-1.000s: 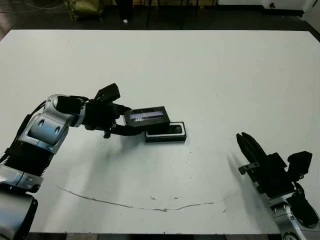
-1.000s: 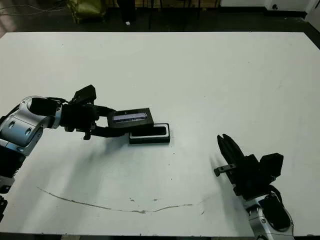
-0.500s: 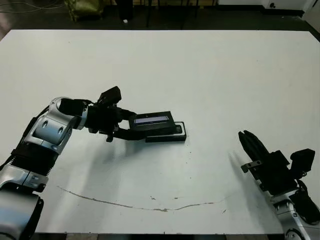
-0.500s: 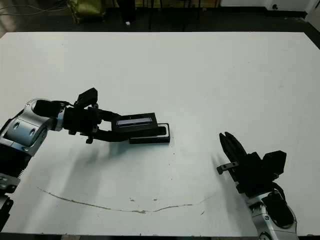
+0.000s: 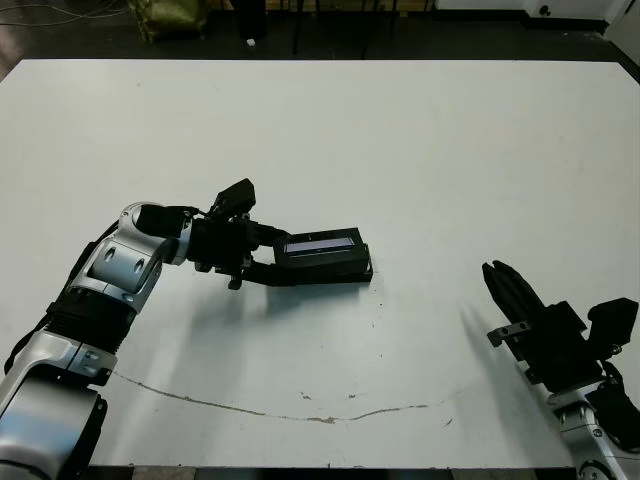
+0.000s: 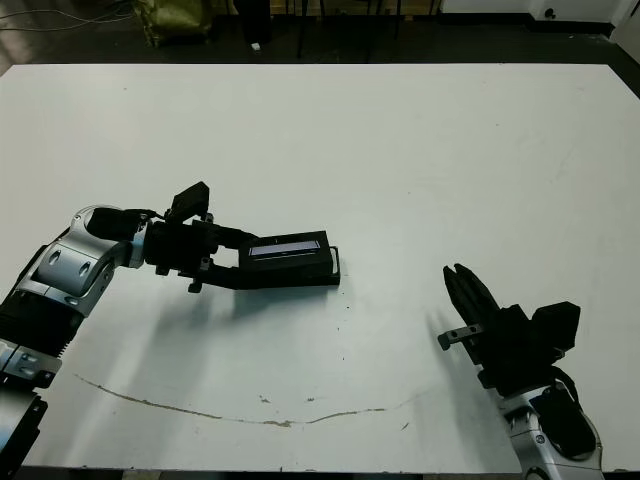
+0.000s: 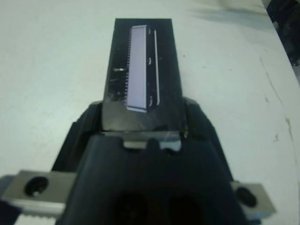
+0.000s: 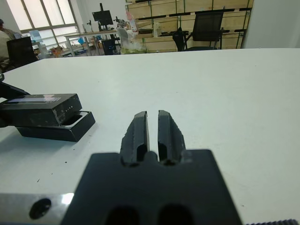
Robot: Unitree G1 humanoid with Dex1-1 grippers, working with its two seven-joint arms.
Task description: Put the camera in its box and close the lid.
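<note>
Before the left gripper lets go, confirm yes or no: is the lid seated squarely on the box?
No. The lid sits skewed and raised over the box, leaving the right end uncovered.

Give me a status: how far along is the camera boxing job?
Done, apparently: no camera lies loose on the table, so it is probably in the box already, though the lid hides it. In hand: the left gripper holds the lid over the box, mostly covering it; the right wrist view shows it not seated, with one end uncovered. Left: seat the lid and release. The right gripper is idle, shut.
</note>
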